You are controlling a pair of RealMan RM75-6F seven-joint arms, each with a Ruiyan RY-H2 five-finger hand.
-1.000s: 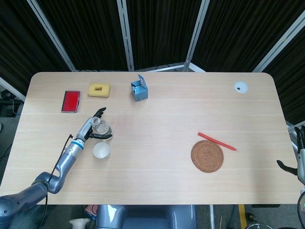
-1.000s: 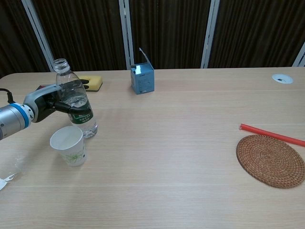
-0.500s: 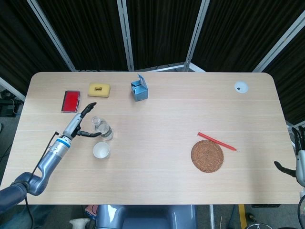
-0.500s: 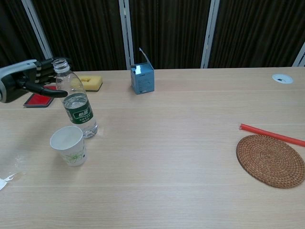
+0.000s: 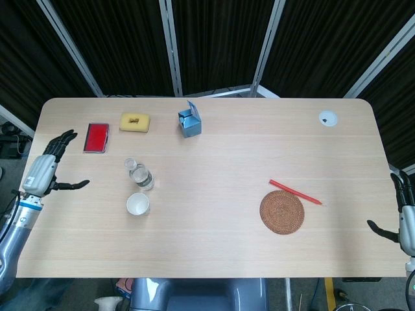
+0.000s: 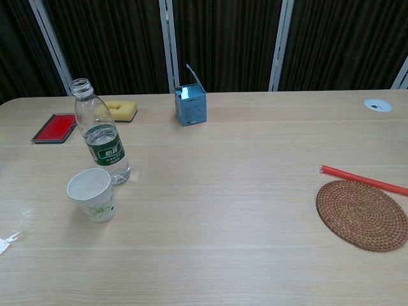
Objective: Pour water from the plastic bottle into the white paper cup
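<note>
Blue box (image 6: 190,104), sponge (image 6: 121,110) and woven mat (image 6: 361,214) stand apart.

The plastic bottle (image 6: 102,140) is clear and glossy; the paper cup (image 6: 93,194) is matt white. The tabletop (image 6: 242,146) is pale, smooth wood, and the round mat (image 6: 361,214) is rough woven fibre.

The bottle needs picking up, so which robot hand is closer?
Probably the left hand: open at the table's left edge, the plastic bottle's side. The right hand sits beyond the far right edge.
</note>
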